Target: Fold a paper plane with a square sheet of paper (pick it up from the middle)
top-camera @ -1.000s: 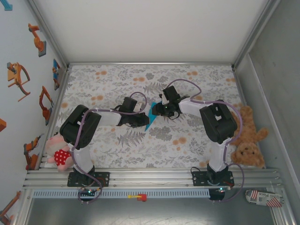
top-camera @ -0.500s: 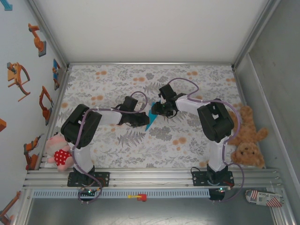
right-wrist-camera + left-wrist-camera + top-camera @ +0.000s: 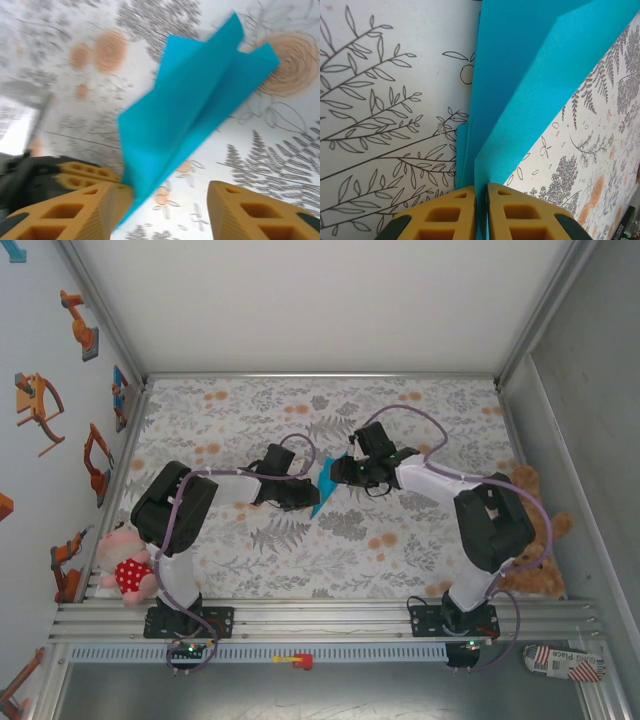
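Observation:
The turquoise sheet of paper [image 3: 322, 490] is folded into a narrow dart, a paper plane [image 3: 520, 65], held on edge over the middle of the floral cloth. My left gripper [image 3: 481, 192] is shut on its lower edge, with layers fanning out above the yellow fingers [image 3: 445, 215]. From the right, my right gripper [image 3: 165, 200] stands open at the plane's [image 3: 190, 105] upper part. Its left finger [image 3: 85, 210] is above the paper's edge and its right finger [image 3: 250, 212] stands well apart. In the top view the two grippers, left [image 3: 305, 496] and right [image 3: 338, 472], face each other across the paper.
The floral tablecloth [image 3: 400, 540] covers the table. A pink plush toy [image 3: 125, 568] lies at the near left edge and a brown teddy bear [image 3: 528, 545] at the right edge. Metal frame walls enclose the sides and back.
The right arm's elbow has swung out to the right and its gripper has shifted slightly beside the paper, jaws a little narrower. The left gripper still grips the paper in place.

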